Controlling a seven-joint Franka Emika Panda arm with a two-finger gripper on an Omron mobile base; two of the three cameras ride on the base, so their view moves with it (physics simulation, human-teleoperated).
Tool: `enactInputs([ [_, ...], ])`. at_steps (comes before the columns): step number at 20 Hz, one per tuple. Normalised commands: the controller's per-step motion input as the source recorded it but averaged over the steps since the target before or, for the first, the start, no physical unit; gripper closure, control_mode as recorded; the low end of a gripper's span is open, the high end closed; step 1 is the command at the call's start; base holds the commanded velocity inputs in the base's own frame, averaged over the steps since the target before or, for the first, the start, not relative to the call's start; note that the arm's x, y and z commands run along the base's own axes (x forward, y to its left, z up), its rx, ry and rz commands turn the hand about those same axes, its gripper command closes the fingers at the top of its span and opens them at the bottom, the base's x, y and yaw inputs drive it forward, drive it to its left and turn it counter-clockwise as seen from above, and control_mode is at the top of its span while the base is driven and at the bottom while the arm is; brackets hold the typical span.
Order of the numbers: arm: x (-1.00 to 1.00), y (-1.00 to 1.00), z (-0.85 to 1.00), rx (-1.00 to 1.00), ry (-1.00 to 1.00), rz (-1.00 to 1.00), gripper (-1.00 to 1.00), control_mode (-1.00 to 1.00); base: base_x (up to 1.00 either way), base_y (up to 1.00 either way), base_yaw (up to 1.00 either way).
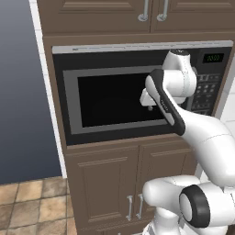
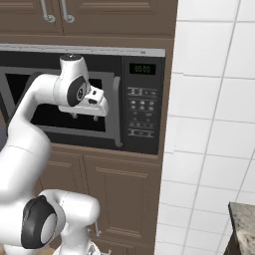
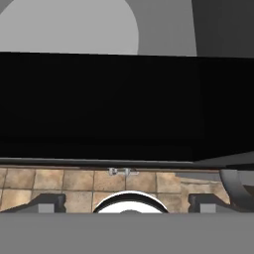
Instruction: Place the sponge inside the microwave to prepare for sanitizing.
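Microwave [image 1: 137,98] from my left camera looked shut, my gripper [image 1: 148,102] hovering at its dark glass. From the right, the handle [image 2: 118,112] sat beside my hand. My hand camera showed fingers [image 3: 44,202] spread wide, holding nothing; the sponge was probably already inside, though I couldn't see it.

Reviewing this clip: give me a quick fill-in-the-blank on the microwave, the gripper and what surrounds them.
1. The microwave door is ____.
2. The fingertips of the gripper stand wide apart, so it is ____.
3. The microwave's button panel sits below a small ____ display.
4. Right of the microwave the wall is covered in white ____.

Missing words: shut; open; green; tiles
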Motion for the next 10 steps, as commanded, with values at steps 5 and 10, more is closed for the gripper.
enactInputs([
  [5, -0.32, -0.04, 0.0, 0.0, -0.01, 0.0, -1.0, -1.0, 0.0, 0.0, 0.0],
  [10, -0.92, -0.18, 0.02, 0.0, -0.21, 0.0, -1.0, -1.0, 0.0, 0.0, 0.0],
])
